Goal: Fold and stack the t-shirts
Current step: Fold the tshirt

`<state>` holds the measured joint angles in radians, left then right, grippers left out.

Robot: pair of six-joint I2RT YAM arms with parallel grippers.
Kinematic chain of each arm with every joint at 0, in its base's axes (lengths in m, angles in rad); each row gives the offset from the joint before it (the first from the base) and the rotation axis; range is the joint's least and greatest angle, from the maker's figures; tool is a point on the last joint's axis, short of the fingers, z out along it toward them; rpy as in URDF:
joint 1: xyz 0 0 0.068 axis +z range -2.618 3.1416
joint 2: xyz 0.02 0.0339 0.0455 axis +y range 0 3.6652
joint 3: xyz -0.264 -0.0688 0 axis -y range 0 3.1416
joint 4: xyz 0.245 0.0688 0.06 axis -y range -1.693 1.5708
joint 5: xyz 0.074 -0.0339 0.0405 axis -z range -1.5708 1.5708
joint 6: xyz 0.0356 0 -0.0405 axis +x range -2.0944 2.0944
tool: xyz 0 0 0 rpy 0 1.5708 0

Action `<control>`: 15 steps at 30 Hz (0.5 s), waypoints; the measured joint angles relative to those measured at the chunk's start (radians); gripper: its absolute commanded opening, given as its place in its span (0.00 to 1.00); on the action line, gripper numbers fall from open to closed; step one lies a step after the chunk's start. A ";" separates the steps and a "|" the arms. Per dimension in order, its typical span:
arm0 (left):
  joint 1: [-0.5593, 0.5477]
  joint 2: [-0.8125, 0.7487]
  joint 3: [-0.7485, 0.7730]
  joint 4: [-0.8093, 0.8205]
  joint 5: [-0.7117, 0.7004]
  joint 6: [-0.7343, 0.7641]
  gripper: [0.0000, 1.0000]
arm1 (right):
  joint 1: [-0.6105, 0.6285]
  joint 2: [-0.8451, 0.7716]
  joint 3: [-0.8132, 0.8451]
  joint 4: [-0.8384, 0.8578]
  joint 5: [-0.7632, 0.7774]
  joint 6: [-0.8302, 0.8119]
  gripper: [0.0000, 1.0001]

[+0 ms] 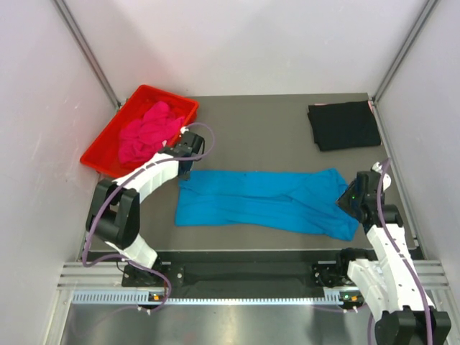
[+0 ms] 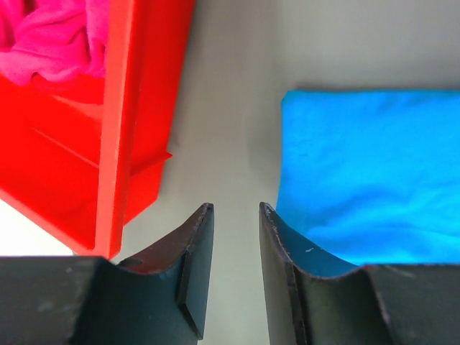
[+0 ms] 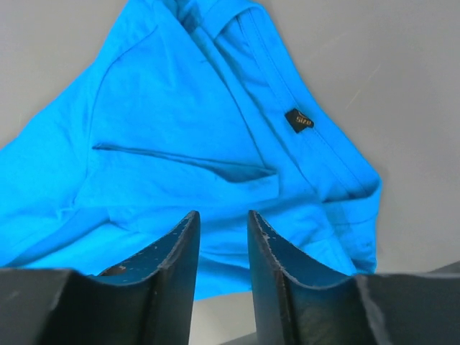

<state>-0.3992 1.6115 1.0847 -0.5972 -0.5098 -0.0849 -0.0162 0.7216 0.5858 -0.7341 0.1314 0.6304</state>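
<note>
The turquoise t-shirt (image 1: 266, 201) lies folded into a long band across the table's middle, its collar end to the right. My left gripper (image 1: 185, 171) hovers at the band's left end, open, with bare table between its fingers (image 2: 236, 208) and the turquoise edge (image 2: 374, 172) just to the right. Over the collar end my right gripper (image 1: 345, 199) is open (image 3: 223, 214), nothing pinched, with the turquoise cloth (image 3: 180, 122) and its neck label (image 3: 299, 120) spread beyond it. A folded black t-shirt (image 1: 343, 124) lies at the back right. The magenta t-shirt (image 1: 147, 131) is crumpled in the tray.
The red plastic tray (image 1: 172, 95) stands at the back left, its wall (image 2: 136, 108) close to my left gripper's left side. White enclosure walls border the table on the left, right and back.
</note>
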 measured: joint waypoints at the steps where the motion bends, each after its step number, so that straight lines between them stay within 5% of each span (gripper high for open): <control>1: 0.000 0.002 0.013 -0.009 -0.005 -0.016 0.36 | 0.000 -0.006 0.005 -0.008 -0.003 0.001 0.35; 6: 0.000 0.011 0.079 -0.011 0.109 -0.055 0.36 | 0.000 0.024 0.048 0.047 -0.099 -0.026 0.37; 15: 0.000 0.161 0.082 -0.018 0.217 -0.137 0.23 | 0.052 0.417 0.169 0.241 -0.317 -0.154 0.31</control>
<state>-0.3992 1.7721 1.1671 -0.6151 -0.2928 -0.2218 0.0357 1.1389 0.7544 -0.4927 -0.1856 0.4763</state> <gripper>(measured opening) 0.275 0.328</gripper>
